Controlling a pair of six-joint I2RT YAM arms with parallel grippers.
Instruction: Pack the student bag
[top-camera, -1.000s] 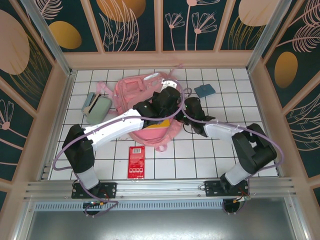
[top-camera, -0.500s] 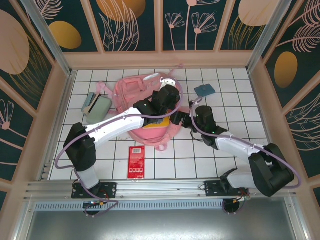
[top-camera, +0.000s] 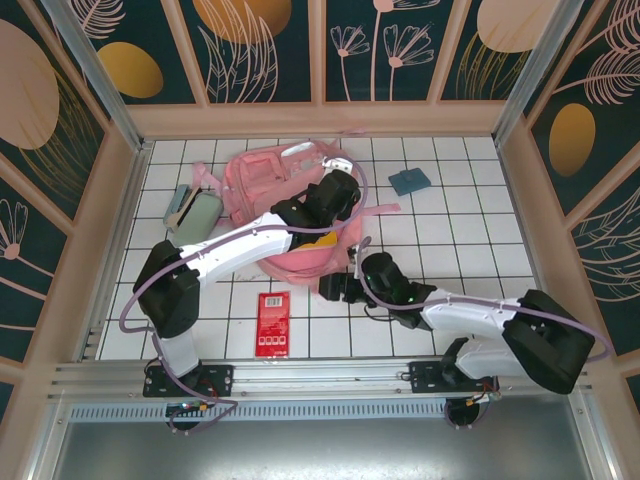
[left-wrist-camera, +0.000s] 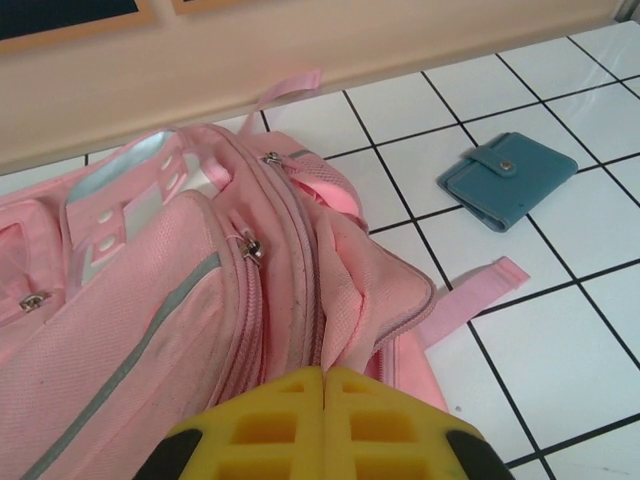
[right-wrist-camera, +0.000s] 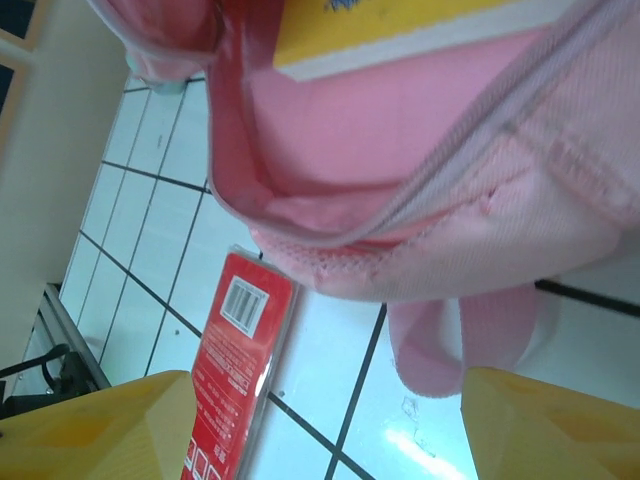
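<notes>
The left end effector (left-wrist-camera: 325, 378) is pinching the student bag (top-camera: 265, 178) open in the middle of the worktop (top-camera: 450, 205), so the empty, wide-open right end effector (right-wrist-camera: 325, 400) should be lining up with the edge of the bag.

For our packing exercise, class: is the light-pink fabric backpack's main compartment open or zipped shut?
Open. The light-pink fabric backpack gapes along its zip, showing a flat yellow book inside.

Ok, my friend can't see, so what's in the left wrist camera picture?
The left gripper, its yellow fingers closed, pinches a fold of the pink student bag beside its open zip. Past the bag, a small teal wallet and a pink strap lie on the white tiled table.
</notes>
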